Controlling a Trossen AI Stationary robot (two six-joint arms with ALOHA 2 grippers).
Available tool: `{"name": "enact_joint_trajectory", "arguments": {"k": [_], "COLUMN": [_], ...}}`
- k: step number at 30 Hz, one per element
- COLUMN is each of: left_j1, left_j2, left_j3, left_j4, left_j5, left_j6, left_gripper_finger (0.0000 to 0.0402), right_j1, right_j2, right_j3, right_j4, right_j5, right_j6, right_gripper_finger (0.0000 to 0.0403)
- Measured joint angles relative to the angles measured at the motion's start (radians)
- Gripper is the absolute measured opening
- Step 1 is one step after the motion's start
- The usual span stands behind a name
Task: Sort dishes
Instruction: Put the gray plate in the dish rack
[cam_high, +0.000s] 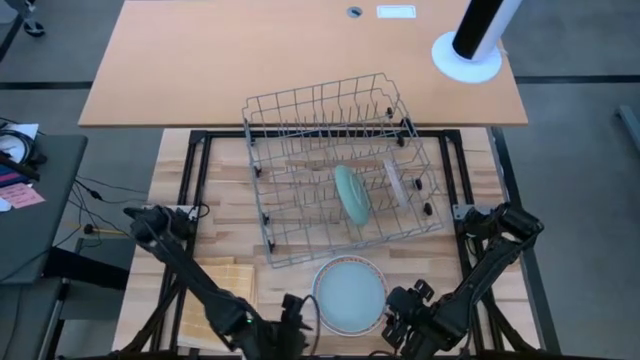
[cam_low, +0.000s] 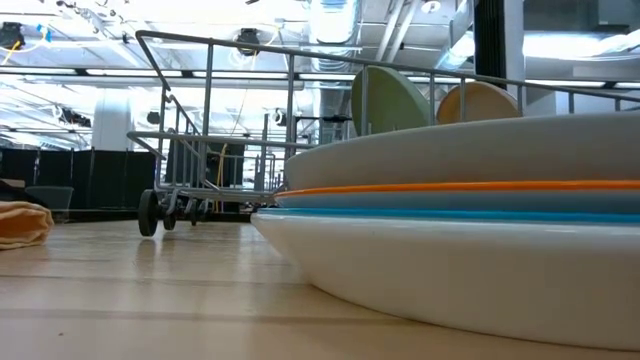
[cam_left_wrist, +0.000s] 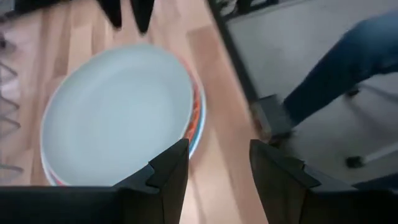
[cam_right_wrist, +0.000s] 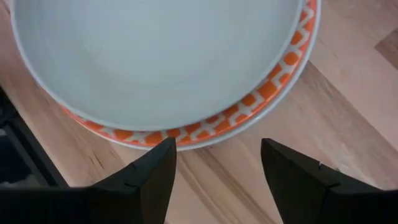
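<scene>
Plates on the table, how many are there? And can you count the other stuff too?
Plates standing in the rack: 2, a teal-green plate and a pale plate
Plates in the stack: 4, by their edges: pale top plate, orange one, blue-edged one, white bottom plate
Wire rack: 1
Yellow cloth: 1
Total: 8

Bare tabletop (cam_high: 225, 215) lies open left of the wire rack (cam_high: 340, 165); stacked plates (cam_high: 350, 295) block its near side.
</scene>
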Motion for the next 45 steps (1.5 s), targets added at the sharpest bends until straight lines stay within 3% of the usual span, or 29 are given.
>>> {"name": "enact_joint_trajectory", "arguments": {"k": [8,19,32,40,45], "left_j1": [0.062,0.078,0.089,0.120,0.154], "left_j2": [0.014,0.015,0.015,0.015,0.015], "left_j3": [0.000,0.000,-0.002,-0.010,-0.080], "left_j4": [-0.016,-0.053,-0.087,-0.095,-0.053], "left_j5": [0.010,0.058,0.058,0.035,0.044], "left_j6": [-0.166,-0.142,-0.129,-0.063,0.038], "left_gripper_finger": [0.0164,0.0164,0.0164,0.0164,0.0164], "right_j1": [-0.024,-0.131,-0.195,-0.205,-0.209], "right_j2": [0.000,0.014,0.080,0.079,0.079], "right_j3": [0.000,-0.003,-0.002,0.019,0.019], "right_j4": [0.009,0.063,0.058,0.000,0.006], "right_j5": [0.048,0.048,-0.007,-0.030,-0.036], "right_j6": [-0.014,-0.121,-0.218,-0.277,-0.309], "right_gripper_finger": [0.0239,0.0236,0.0179,0.0181,0.0185]}}
